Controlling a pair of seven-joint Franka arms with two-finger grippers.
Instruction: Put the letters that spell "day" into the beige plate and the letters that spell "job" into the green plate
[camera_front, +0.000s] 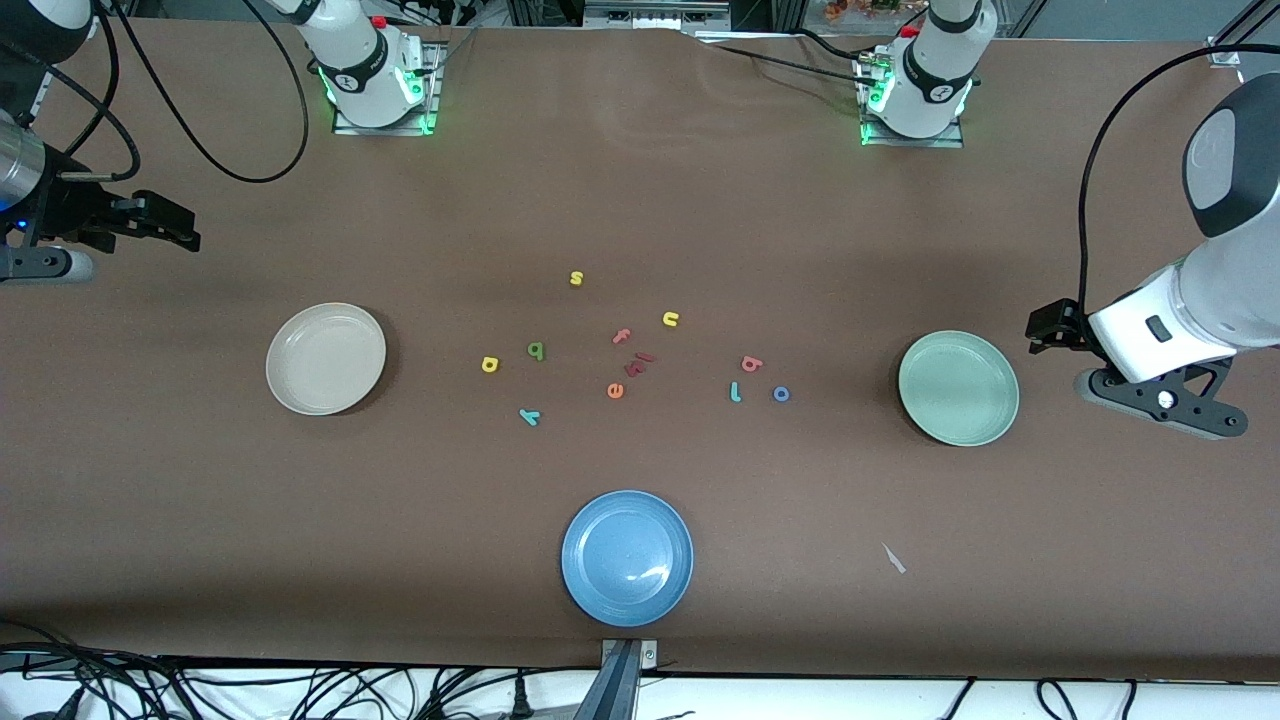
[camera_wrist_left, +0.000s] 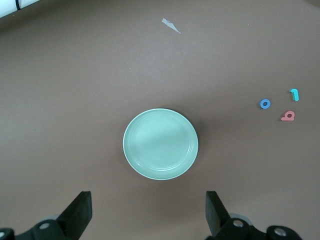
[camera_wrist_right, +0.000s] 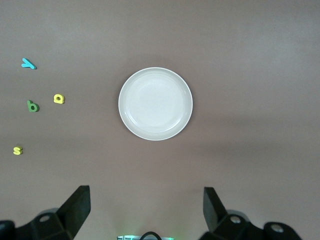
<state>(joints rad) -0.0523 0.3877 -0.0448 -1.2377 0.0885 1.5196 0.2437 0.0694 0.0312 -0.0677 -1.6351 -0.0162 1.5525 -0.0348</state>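
So nothing's been sorted yet, both target plates are bare and all the letters sit in a loose scatter mid-table. What matters here is who's closer to what.

The left gripper (camera_wrist_left: 147, 212) hangs at the left arm's end of the table, just past the green plate (camera_front: 958, 388), fingers spread wide with nothing between them. In its wrist view the plate sits right ahead of the jaws, and the "job" trio lies farther out, toward the middle of the table: the pinkish-red b (camera_front: 752, 364), the teal j (camera_front: 735, 392) and the blue o (camera_front: 781, 394), bunched together. They lie on the mid-table side of the green plate, so my guess is the left arm takes these.

Mirror story at the right arm's end. The right gripper (camera_wrist_right: 145, 210) is parked up near the table edge, wide open too and holding nothing, with the beige plate (camera_front: 326, 358) in front of it. The yellow a (camera_front: 489, 364), green d (camera_front: 536, 350) and teal y (camera_front: 529, 417) sit on the mid-table side of that plate, y nearest the front camera.

Watch the decoys: yellow s (camera_front: 576, 278), yellow u (camera_front: 670, 319), pink f (camera_front: 622, 336) and orange e (camera_front: 615, 390) sit between the two groups. The j is the only long thin one, lying roughly upright in the front view, so the jaws should probably close across its stem. The blue plate (camera_front: 627, 557) stays out of it.
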